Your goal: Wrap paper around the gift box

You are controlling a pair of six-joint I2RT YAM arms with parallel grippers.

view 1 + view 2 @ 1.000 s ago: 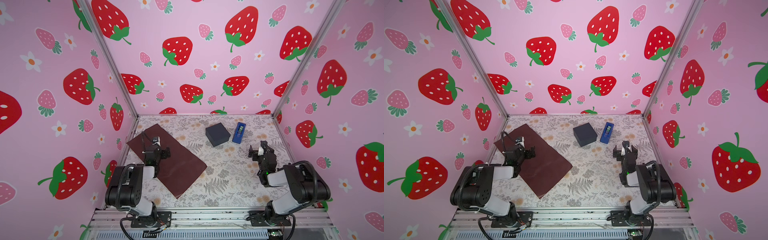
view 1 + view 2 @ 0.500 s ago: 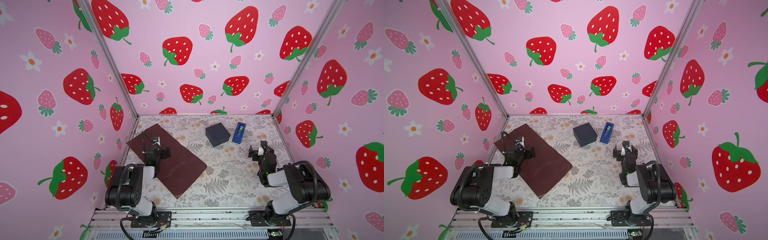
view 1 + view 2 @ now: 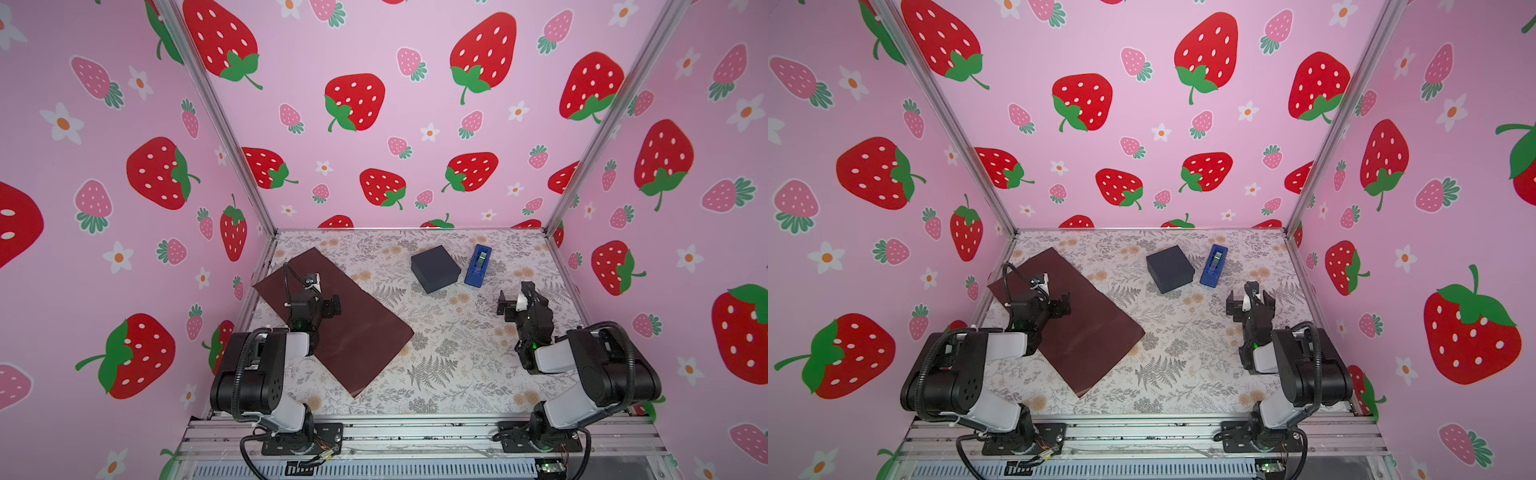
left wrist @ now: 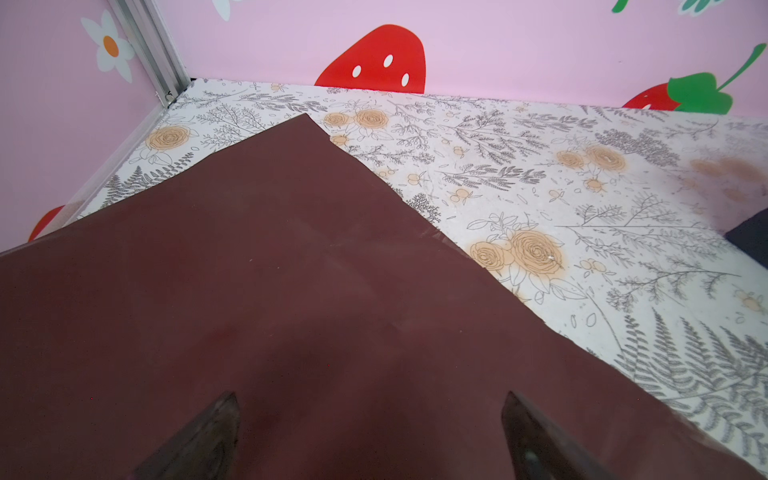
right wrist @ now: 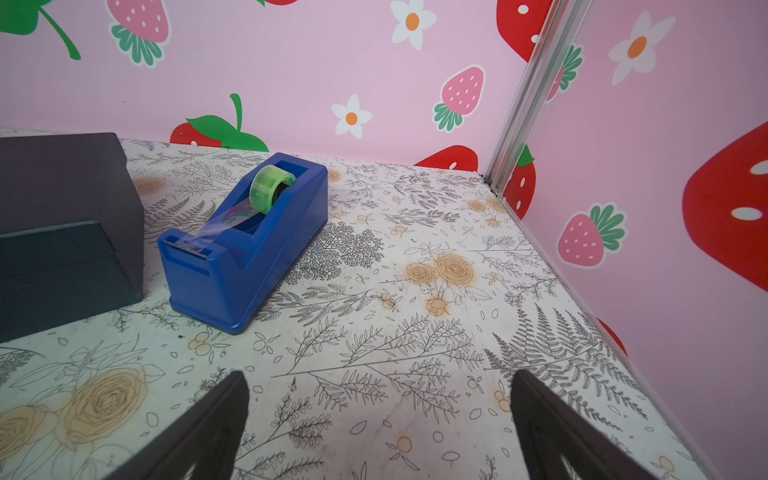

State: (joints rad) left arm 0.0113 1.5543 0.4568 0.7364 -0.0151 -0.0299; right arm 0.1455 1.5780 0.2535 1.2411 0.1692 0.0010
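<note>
On the left side of the white floral-printed desk (image 3: 457,357), a large rectangular sheet of dark maroon wrapping paper (image 3: 357,332) was laid flat and unfolded. It was turned at a slant to the desk's edges, with one corner pointed toward the back wall. Above that sheet the left gripper (image 3: 324,293) was held with its jaws spread wide and nothing between them. In the left wrist view both dark fingertips (image 4: 224,415) were seen over the maroon surface, though contact with it could not be judged.

Well apart from the paper, toward the back of the desk and right of its middle, the small dark navy-black cardboard gift box (image 3: 435,269) with a square top was set at an angle. It was seen unwrapped, with no paper touching it. Just beside it on its right, a narrow bright blue plastic tape dispenser (image 3: 478,266) was stood, carrying a green roll of clear tape (image 5: 272,187). A slim gap between the two was shown in the right wrist view.

Nearer the front on the right, the right gripper (image 3: 516,297) was likewise held with jaws spread wide and empty above bare desk, pointed toward the dispenser and the box.
</note>
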